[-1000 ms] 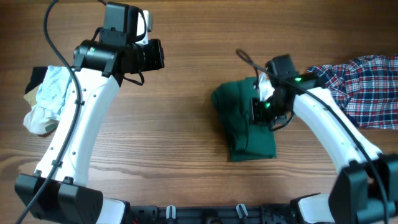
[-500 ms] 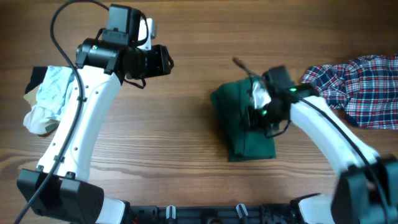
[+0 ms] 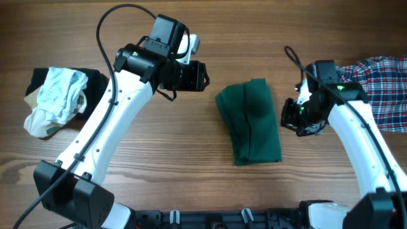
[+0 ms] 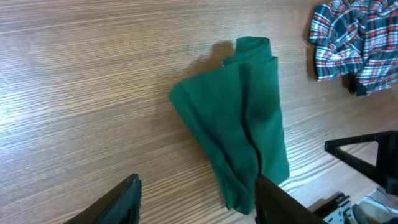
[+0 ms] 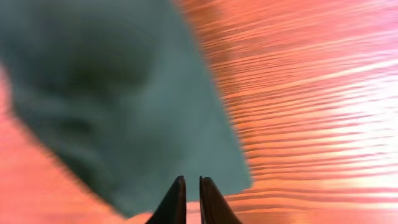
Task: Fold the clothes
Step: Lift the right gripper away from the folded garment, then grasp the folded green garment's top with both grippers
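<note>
Surface (image 3: 191, 165): wood grain, carrying all the laundry.
Green cloth (image 3: 249, 130): centre, folded narrow, still being folded.
Right pincer (image 5: 190, 182): clenched, empty, just beside the cloth's right edge.
Left pincer (image 4: 198, 186): part open, empty, hovering beyond the cloth's far-left corner.
Plaid shirt (image 3: 375, 89): far right, crumpled, likely next.

We see wooden counter (image 3: 191, 159) filling overhead view: brown, grain running left to right, darker streaks low on left side. Left wrist view gives us same counter (image 4: 93, 74) — paler, grain slanting across frame, faint sheen near top. Right wrist view blurred — we make out counter (image 5: 298, 93) only as orange-tinted stripes, bright glare at right edge. Black rail (image 3: 241, 217) with small clips runs along bottom edge of overhead view.
</note>
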`<act>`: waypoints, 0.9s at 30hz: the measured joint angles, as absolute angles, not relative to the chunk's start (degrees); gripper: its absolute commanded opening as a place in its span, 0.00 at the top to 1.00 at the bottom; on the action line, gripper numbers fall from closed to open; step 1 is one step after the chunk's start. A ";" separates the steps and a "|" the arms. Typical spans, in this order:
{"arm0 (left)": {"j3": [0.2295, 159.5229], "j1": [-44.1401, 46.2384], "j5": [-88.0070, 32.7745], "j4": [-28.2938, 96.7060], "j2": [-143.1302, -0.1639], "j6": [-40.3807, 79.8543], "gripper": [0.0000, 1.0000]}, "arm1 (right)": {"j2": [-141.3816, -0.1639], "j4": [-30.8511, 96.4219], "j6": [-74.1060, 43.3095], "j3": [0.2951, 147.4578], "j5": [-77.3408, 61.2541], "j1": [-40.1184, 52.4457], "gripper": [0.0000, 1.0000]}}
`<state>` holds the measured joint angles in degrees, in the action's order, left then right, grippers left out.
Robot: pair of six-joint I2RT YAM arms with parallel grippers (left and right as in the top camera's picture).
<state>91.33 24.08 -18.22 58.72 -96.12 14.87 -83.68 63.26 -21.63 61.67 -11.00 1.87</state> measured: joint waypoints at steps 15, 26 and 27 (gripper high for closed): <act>91.33 18.52 -17.41 58.24 -96.12 14.66 0.43 | -97.67 58.00 -22.20 52.18 -16.05 5.02 0.96; 91.29 16.47 -17.39 58.06 -96.12 14.66 0.42 | -97.67 31.55 -33.15 49.87 -41.93 26.63 0.96; 91.29 16.47 -17.39 58.26 -96.12 14.66 0.42 | -97.67 30.44 -34.22 49.89 -42.63 27.07 0.96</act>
<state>91.29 16.47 -17.39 58.26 -96.12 14.66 -97.67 30.44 -34.22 49.89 -42.63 27.07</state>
